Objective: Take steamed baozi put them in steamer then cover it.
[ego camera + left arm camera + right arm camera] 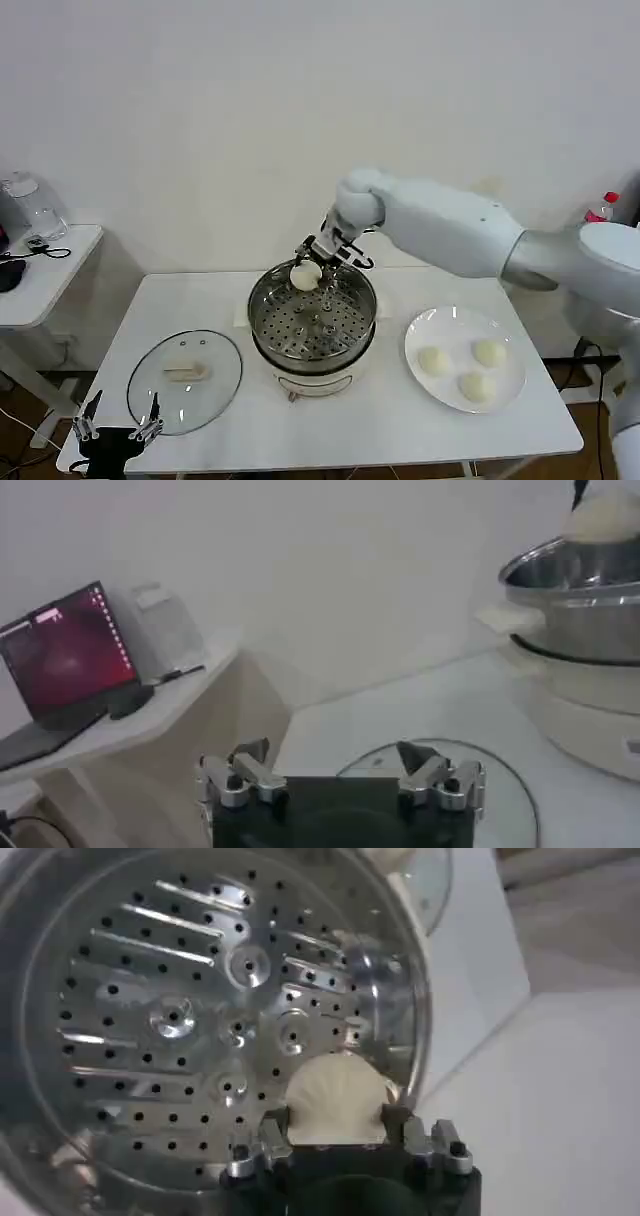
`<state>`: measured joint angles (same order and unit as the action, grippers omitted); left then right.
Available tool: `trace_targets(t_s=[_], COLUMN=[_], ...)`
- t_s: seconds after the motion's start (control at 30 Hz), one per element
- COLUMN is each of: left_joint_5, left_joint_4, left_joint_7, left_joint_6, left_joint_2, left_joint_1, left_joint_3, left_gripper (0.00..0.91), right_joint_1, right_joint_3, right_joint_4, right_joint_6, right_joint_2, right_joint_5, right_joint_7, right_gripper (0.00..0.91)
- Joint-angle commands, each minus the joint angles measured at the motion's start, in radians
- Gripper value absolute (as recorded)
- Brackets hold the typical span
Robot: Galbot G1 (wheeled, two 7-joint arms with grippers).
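White tabletop (400, 440) smooth. Shiny steel steamer (312, 322) at centre, perforated tray bare. Round white plate (508, 385) toward right edge, three smooth buns (478, 385). Glass cover (185, 380) flat near front-left corner. Right gripper (318, 268) over steamer's far rim, jaws pinching fourth baozi (305, 276). Left gripper (118, 428) at front-left edge, jaws spread.

Steamed baozi: four in total, comprising three on the white plate (508, 376) at (433, 361), (490, 352) and (477, 386), plus one (305, 276) above the steamer (312, 322). Steamers: one; glass covers (185, 381): one; plates: one. Grippers: two, the left gripper (118, 421) and the right gripper (318, 264).
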<state>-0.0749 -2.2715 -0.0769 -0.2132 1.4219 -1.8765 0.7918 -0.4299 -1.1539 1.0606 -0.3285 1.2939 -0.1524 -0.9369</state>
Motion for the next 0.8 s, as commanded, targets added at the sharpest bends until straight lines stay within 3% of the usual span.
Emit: trace_targets(t_s=[0.03, 0.6, 0.63, 0.67, 0.7, 0.73, 0.8], left_joint_5=[0.002, 0.004, 0.004, 0.004, 0.004, 0.004, 0.003], left_joint_4=[0.005, 0.002, 0.001, 0.001, 0.002, 0.001, 0.001], left_joint_7=[0.0, -0.002, -0.002, -0.002, -0.002, -0.002, -0.003], left_joint_6=[0.0, 0.002, 0.002, 0.002, 0.002, 0.002, 0.002], left_joint_2=[-0.001, 0.003, 0.004, 0.004, 0.005, 0.005, 0.006], left_joint_1=[0.003, 0.001, 0.001, 0.001, 0.001, 0.001, 0.0], left_joint_3=[0.003, 0.011, 0.011, 0.01, 0.01, 0.009, 0.008], left_gripper=[0.907, 0.907, 0.907, 0.907, 0.907, 0.907, 0.907], right_joint_1=[0.043, 0.066, 0.067, 0.068, 0.069, 0.07, 0.068], right_joint_3=[-0.002, 0.004, 0.005, 0.006, 0.007, 0.007, 0.008], right_joint_4=[-0.114, -0.164, -0.169, -0.169, -0.165, -0.163, -0.152], right_joint_6=[-0.111, -0.166, -0.167, -0.17, -0.173, -0.174, -0.172], right_joint_2=[0.062, 0.097, 0.098, 0.097, 0.096, 0.096, 0.094], right_joint_5=[-0.15, -0.213, -0.218, -0.224, -0.229, -0.227, -0.213], right_joint_7=[0.042, 0.062, 0.064, 0.064, 0.064, 0.067, 0.069], right_gripper=[0.635, 0.645, 0.715, 0.715, 0.846, 0.907, 0.907])
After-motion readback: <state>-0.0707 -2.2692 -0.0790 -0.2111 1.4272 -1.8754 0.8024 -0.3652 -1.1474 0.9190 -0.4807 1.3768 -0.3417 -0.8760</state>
